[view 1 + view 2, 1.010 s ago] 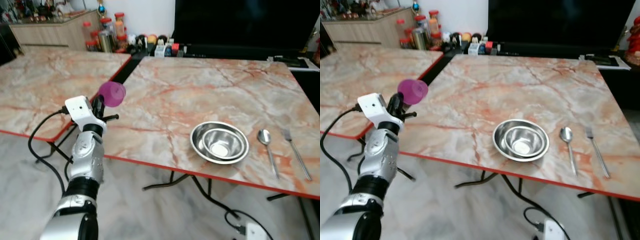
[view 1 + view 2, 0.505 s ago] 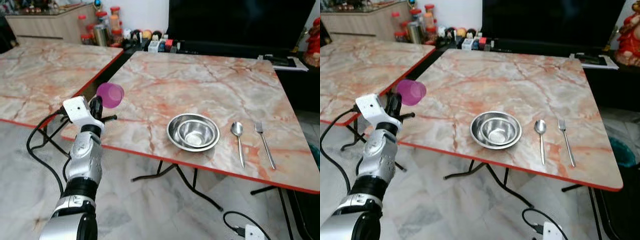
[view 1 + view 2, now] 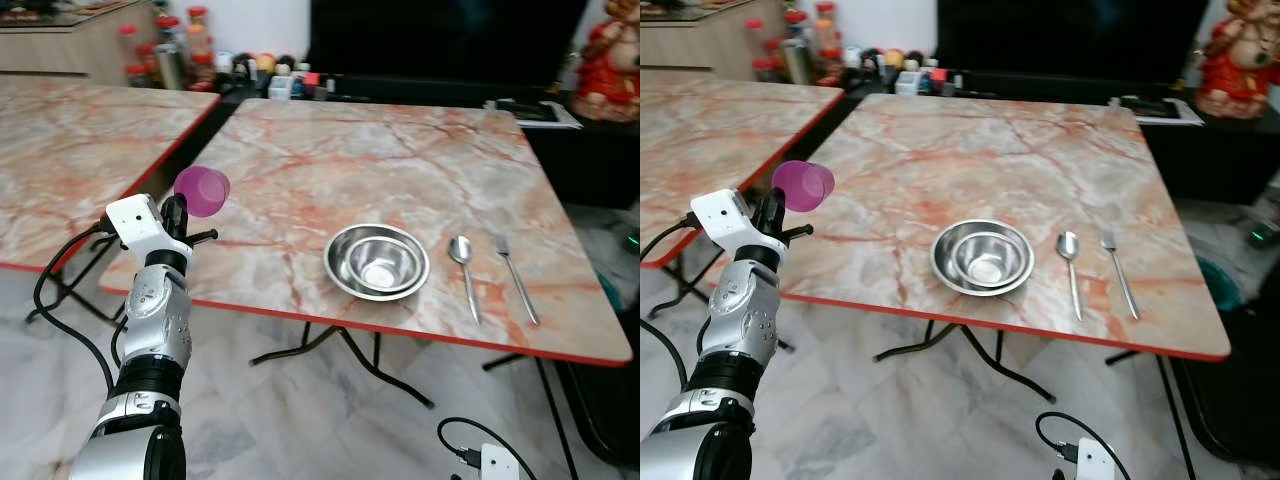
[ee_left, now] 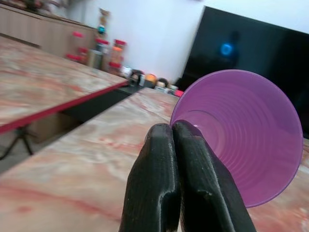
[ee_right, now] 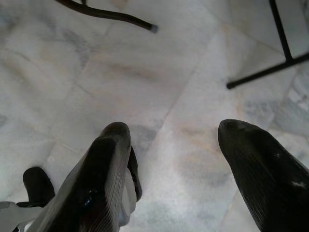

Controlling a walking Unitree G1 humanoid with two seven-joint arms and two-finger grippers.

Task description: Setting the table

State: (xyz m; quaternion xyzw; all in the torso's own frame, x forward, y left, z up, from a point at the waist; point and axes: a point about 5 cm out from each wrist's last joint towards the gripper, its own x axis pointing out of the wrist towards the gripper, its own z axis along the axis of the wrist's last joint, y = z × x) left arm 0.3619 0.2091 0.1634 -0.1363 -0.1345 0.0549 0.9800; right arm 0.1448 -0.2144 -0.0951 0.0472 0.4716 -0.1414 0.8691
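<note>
- step in hand, as judged: carrying the drinking vessel to the place setting; the translucent purple plastic cup (image 3: 202,190) is held in the air over the near-left corner of the marble-patterned table with the red edge (image 3: 330,170), well to the left of the nested shiny steel bowls (image 3: 377,262)
- left gripper (image 4: 175,140): the two black fingers are pressed together on the cup's rim, pinching its thin wall; the cup lies tilted, mouth toward the wrist camera
- right gripper (image 5: 174,145): fingers spread wide, holding nothing, hanging over the pale stone floor (image 5: 159,72)
- already laid: the bowls near the table's front edge, a steel spoon (image 3: 463,272) just right of them, a steel fork (image 3: 513,275) right of the spoon
- next move, as judged: reach toward the bowls, turn the cup upright, set it on bare table beside them, then release
- materials: cup thin-walled, faintly ribbed inside, tapered, likely light and easily deformed; table top smooth and glossy; bowls round and reflective
</note>
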